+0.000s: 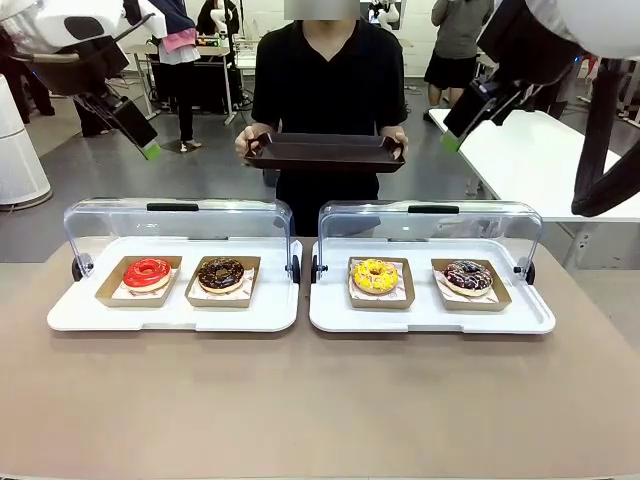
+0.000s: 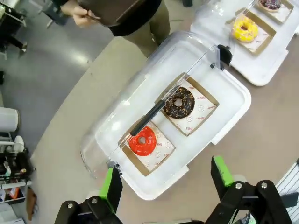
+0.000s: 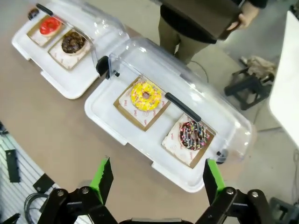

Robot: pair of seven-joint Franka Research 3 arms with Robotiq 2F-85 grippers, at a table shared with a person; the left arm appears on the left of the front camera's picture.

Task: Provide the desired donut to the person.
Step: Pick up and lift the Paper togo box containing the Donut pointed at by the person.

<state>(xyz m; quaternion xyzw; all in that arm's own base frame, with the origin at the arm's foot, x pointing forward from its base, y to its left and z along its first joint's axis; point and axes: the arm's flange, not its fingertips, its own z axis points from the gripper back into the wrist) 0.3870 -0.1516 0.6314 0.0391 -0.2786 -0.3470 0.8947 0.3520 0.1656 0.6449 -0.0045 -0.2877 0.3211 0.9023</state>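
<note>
Wrist views: both tools (image 2: 166, 175) (image 3: 157, 171) spread, empty.

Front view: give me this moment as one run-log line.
left gripper open, raised | right gripper open, raised | donuts in cases, lids up | person holding brown tray

The left end effector (image 2: 166, 169) hangs raised at ten o'clock in the front view, jaws spread wide, gripping nothing. The right end effector (image 3: 158, 164) hovers at two o'clock, angled downward, jaws likewise wide apart and empty.
</note>
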